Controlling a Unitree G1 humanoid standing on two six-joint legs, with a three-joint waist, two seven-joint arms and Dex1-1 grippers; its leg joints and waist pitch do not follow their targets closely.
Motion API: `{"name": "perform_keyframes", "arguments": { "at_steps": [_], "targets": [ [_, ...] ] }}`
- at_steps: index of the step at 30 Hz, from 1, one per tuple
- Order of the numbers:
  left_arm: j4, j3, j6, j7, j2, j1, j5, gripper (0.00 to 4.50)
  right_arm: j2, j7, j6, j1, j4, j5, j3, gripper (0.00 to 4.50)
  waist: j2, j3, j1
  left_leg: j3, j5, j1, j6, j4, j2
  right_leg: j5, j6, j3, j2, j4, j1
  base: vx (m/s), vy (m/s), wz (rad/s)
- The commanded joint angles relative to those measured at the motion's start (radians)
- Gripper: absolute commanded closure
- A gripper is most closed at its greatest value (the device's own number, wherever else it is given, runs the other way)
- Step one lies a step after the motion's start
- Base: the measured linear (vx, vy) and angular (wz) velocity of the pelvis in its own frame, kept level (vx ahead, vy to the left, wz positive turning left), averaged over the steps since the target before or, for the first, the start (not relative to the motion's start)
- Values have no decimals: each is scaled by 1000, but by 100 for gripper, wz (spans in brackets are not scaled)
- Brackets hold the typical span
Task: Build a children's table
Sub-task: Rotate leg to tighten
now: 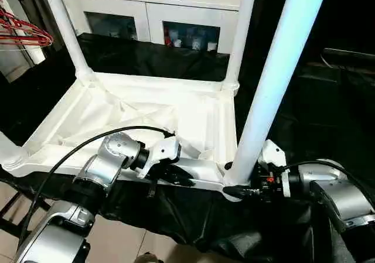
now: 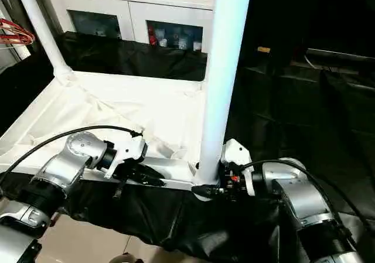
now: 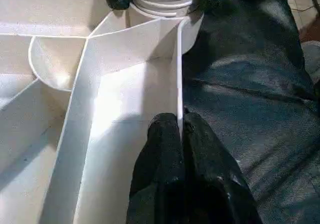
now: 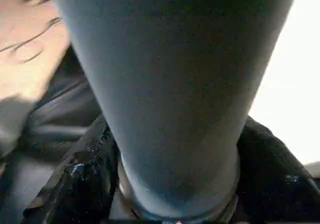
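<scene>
Right hand (image 1: 229,188) grips leg (image 1: 275,81), top cropped.

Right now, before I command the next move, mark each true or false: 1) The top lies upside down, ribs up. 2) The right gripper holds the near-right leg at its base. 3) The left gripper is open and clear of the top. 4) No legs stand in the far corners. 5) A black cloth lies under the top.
1) True: the top shows its ribbed underside.
2) True: the right gripper has its fingers on either side of the leg at the socket.
3) False: the left gripper is shut on the top's near rim.
4) False: two legs stand there, far left and far right.
5) True: the cloth lies under it.
</scene>
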Motion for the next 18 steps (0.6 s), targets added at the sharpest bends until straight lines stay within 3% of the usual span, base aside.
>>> {"name": "perform_keyframes", "arguments": {
  "at_steps": [1,9,10,11,13,16,18],
  "targets": [
    [5,27,-8,104,-65,-39,-20,450,72,-85,0,-3,4,0,15,173,-17,-57,-3,0,-204,4,52,-68,20,-182,-225,31,-49,-71,49,0,0,0],
    [75,25,4,333,-189,-84,35,450,272,-535,-28,-76,221,-140,-25,176,-19,-53,-28,-4,-249,8,-1,-78,15,-338,-165,31,-52,-88,43,0,0,0],
    [86,22,7,375,-211,-90,47,450,315,-619,-19,-100,265,-148,-45,176,-7,-52,-34,-5,-256,8,-8,-79,13,-348,-164,31,-51,-89,41,0,0,0],
    [90,20,10,393,-222,-92,52,450,335,-662,-14,-113,287,-152,-55,176,-14,-53,-41,-4,-256,8,-9,-78,12,-337,-165,32,-49,-90,41,0,0,0],
    [104,16,13,454,-261,-98,72,450,398,-792,-18,-159,356,-167,-85,176,-10,-55,-41,-5,-243,8,-6,-78,13,-307,-166,32,-48,-88,43,0,0,0],
    [101,12,15,474,-287,-93,79,450,432,-830,-45,-186,389,-180,-89,176,-10,-57,-41,-4,-232,7,1,-77,12,-264,-174,33,-47,-85,45,0,0,0],
    [91,15,20,473,-293,-87,74,450,441,-809,-49,-190,386,-162,-97,107,-9,-58,-41,-3,-222,4,14,-75,12,-228,-179,33,-46,-82,47,0,0,0]
  ]
}}
